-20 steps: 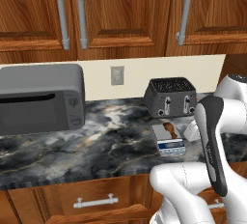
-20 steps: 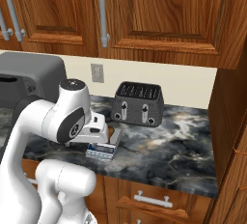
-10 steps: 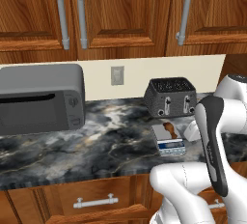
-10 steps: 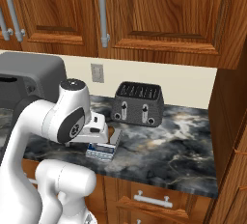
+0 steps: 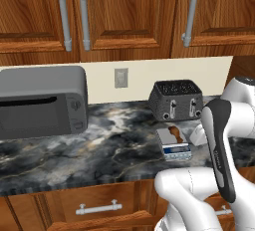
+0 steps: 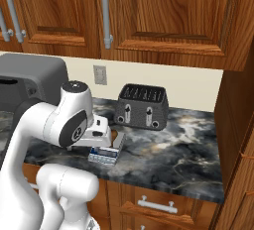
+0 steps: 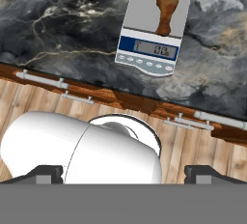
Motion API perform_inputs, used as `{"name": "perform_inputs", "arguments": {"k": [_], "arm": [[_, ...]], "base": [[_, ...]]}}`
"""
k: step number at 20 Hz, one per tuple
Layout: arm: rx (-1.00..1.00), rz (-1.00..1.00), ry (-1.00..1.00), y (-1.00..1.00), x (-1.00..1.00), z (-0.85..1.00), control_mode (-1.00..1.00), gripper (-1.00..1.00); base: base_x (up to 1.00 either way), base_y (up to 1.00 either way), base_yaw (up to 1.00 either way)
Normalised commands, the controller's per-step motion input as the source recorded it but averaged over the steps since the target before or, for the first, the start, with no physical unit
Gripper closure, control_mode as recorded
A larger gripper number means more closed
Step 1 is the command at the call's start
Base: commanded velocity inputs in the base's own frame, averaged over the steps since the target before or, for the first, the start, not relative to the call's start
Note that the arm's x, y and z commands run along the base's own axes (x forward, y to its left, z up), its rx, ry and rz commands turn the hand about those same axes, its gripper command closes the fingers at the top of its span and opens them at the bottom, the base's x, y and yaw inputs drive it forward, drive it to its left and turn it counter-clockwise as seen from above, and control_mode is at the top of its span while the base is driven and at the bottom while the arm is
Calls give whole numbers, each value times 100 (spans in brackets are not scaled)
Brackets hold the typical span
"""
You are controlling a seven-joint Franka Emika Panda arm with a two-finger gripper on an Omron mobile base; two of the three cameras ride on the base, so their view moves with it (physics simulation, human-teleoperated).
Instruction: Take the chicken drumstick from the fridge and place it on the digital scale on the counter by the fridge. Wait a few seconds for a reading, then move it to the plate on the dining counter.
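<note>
Nothing has moved since before: the drumstick lies on the scale at 12 o'clock. The gripper is wide open, empty. Bare counter lies at 9 o'clock.

The chicken drumstick lies on the digital scale, which sits on the counter before the toaster.

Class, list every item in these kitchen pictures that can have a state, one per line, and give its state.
chicken drumstick: lying on the scale's platform, not held.
digital scale: on the marbled counter near its front edge, display lit with digits.
gripper: open, raised clear of the scale, holding nothing.
toaster: upright behind the scale, slots empty.
toaster oven: door shut.
wall cabinets: doors shut.
drawer: shut.
</note>
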Motion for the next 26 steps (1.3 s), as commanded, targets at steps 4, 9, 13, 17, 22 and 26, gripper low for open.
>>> {"name": "perform_inputs", "arguments": {"k": [4, 9, 13, 17, 22, 26], "arm": [[0, 0, 0, 0, 0, 0, -100, -100], [0, 0, 0, 0, 0, 0, -100, -100], [0, 0, 0, 0, 0, 0, -100, -100], [0, 0, 0, 0, 0, 0, -100, -100], [0, 0, 0, 0, 0, 0, -100, -100], [0, 0, 0, 0, 0, 0, -100, -100]], "base": [[0, 0, 0], [0, 0, 0], [0, 0, 0], [0, 0, 0], [0, 0, 0], [0, 0, 0]]}}
